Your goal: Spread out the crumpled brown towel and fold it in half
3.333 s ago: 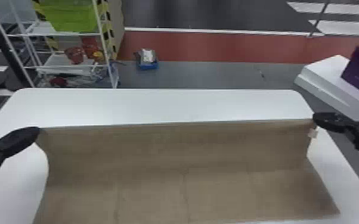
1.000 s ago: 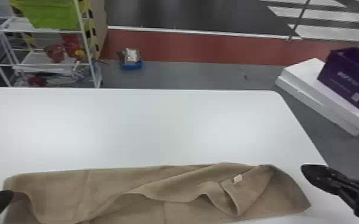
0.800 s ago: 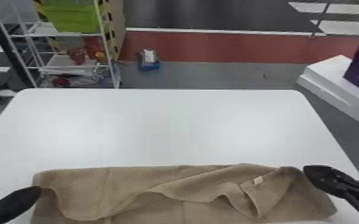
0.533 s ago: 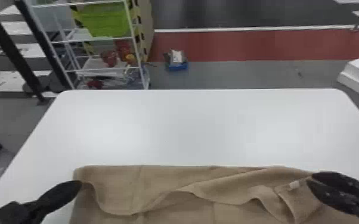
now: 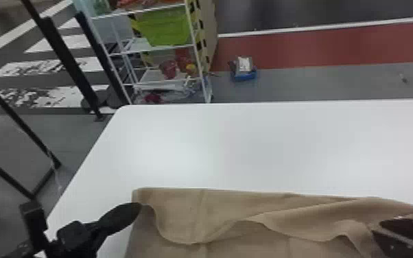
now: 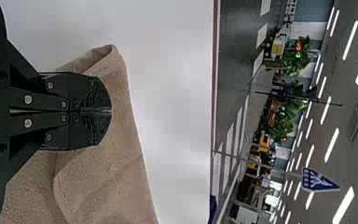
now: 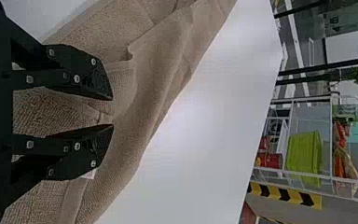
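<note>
1. Head view: the brown towel [image 5: 181, 212] lies along the near part of the white table [image 5: 250, 147], its long axis running left to right, roughly in line with the far edge.
2. My left gripper [image 6: 111, 112] is at its left end, fingers pressed together at the corner where the loose flap starts; I judge they pinch that corner. From there the cloth runs off to my right.
3. My right gripper [image 7: 112, 112] has its fingers spread over the rumpled right part, a crease showing between the tips and a small white label [image 7: 88, 174] beside one finger. I see nothing pinched there.
4. So my right is the nearer arm for the bunched flap. I'd judge the fold half made: it needs that slack taken up and drawn straight, and a grab here could catch both layers.
5. Beyond the table, a white rack [image 5: 194, 45] carries a green bin [image 5: 164, 29], contents unclear to me, with red things [image 5: 168, 68] lower down. A blue tray [image 5: 245, 76] on the floor holds a pale packet [image 5: 245, 64].
</note>
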